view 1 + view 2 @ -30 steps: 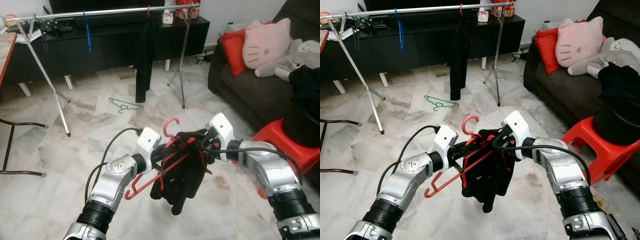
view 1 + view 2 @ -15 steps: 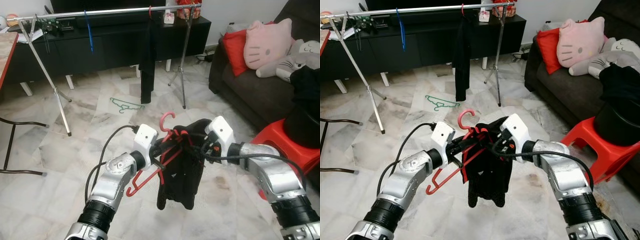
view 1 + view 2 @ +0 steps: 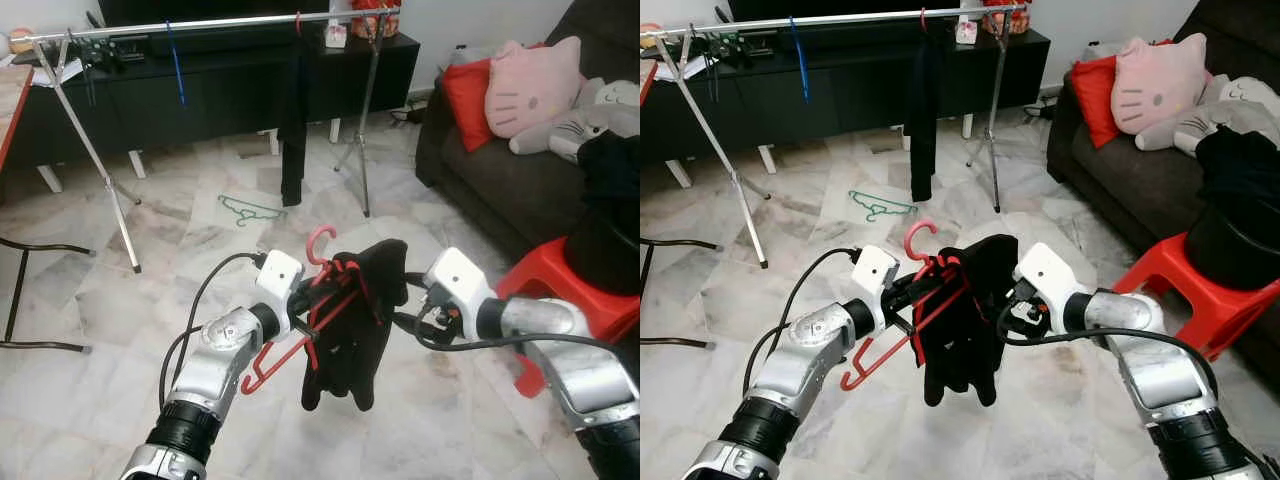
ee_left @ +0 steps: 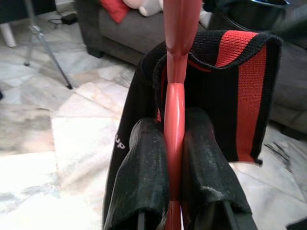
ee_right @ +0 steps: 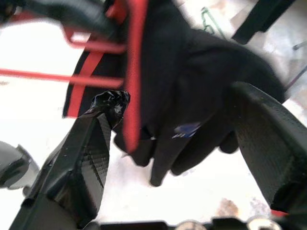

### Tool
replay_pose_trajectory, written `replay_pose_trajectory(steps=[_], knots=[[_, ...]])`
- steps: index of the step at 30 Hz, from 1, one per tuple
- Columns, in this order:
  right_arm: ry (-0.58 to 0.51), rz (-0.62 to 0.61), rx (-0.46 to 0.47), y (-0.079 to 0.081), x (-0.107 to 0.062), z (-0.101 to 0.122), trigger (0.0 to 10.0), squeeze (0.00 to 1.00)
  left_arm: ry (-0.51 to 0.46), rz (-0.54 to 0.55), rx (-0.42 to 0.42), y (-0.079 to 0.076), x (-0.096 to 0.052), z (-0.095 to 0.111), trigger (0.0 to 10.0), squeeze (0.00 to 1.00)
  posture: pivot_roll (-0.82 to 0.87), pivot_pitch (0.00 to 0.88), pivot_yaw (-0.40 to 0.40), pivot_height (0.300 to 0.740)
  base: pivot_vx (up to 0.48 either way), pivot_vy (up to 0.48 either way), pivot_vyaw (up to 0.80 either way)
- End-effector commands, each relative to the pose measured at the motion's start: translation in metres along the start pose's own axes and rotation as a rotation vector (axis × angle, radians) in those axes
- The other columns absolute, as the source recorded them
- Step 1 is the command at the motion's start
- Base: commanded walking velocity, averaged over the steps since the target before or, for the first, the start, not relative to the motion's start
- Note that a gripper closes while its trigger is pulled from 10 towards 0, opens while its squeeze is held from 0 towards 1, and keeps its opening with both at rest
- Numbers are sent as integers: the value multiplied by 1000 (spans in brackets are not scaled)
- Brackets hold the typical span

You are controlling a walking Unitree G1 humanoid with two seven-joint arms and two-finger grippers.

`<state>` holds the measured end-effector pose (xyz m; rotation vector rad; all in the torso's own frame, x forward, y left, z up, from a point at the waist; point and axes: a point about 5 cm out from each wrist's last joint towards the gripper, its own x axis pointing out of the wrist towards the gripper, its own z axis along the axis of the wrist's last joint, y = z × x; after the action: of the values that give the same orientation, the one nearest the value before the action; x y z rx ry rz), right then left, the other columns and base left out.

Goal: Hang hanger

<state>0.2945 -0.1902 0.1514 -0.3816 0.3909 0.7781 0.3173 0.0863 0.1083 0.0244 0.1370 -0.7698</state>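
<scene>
The left gripper [image 4: 175, 143] has its two black fingers pinched tight on the red hanger [image 3: 300, 335] at the middle of the frame, its hook curling upward and a black garment with red stripes [image 3: 352, 320] draped over it. The right gripper [image 5: 168, 129], just right of the garment, has its fingers spread wide with the cloth between them. Across the top of the frame runs a metal clothes rail [image 3: 200, 24] with a dark garment [image 3: 292, 120] hanging from it, and a green hanger [image 3: 250, 211] lies on the marble floor [image 3: 90, 300] below.
</scene>
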Motion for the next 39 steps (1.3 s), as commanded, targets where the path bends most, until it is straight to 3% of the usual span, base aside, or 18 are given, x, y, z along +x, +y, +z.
replay_pose_trajectory(steps=[1,2,3,4,10,15,21,28,39], knots=[[-17,-36,-32,-11,-12,7,10000,1000,-9,-43,28,-2,-1,1,10000,0,-129,52,-70,740,0,0,0],[-10,-43,-49,-14,-14,7,10000,1000,1,-52,38,-1,-3,0,10000,0,-126,55,-70,740,0,0,0],[6,-69,-70,-22,-18,7,10000,204,30,-80,75,-1,-5,-3,10000,0,-124,58,-70,740,0,0,0],[13,-80,-75,-26,-20,7,10000,0,43,-99,92,-1,-7,-5,10000,0,-123,59,-70,740,0,0,0],[25,-58,-96,-37,-25,7,10000,0,67,-189,110,-2,-17,-8,10000,0,-121,69,-68,740,0,0,0],[50,101,-128,-33,-22,2,10000,0,80,-292,149,-4,-25,-8,10000,0,-118,79,-67,740,0,0,0],[93,257,-209,-25,-21,-9,10000,0,77,-418,125,-12,-31,-2,10000,0,-116,88,-62,740,0,0,0],[129,89,-233,-47,-11,-15,10000,0,-50,-418,33,-15,-29,10,10000,0,-106,90,-67,740,0,0,0],[61,250,-222,-53,-26,-8,10000,0,12,-485,69,-20,-35,4,10000,0,-115,84,-65,740,0,0,0]])
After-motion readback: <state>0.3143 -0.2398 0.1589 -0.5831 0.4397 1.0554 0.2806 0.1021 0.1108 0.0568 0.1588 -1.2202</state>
